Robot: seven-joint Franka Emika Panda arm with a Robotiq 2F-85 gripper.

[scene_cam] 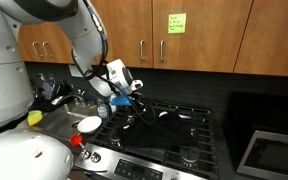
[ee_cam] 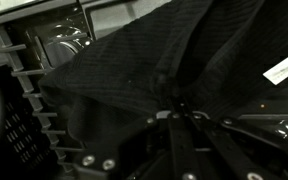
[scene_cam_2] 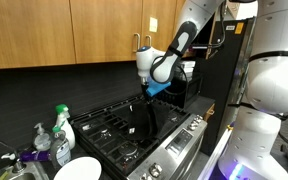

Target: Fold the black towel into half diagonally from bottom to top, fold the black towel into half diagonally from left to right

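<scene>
Far left in an exterior view I see a green-capped bottle and a white plate by the sink. Right of them is the stove, with wooden cabinets above it. Over the stove's right half, the towel hangs as a broad dark drape from the gripper. Its lower end reaches the grates, though I cannot tell how much of it rests there. The arm comes in from the right.

From the opposite side, a yellow sponge sits far left and the plate just beside the stove. The gripper hangs over the stove's left burners. The towel blends into the black cooktop here, so I cannot trace its edges. A green note is stuck on a cabinet door further right.

In the wrist view, a grate shows at left. The towel fills most of the frame, its folds gathering toward the gripper, which is clamped tight on a pinch of the cloth. A white tag lies on the towel at far right.
</scene>
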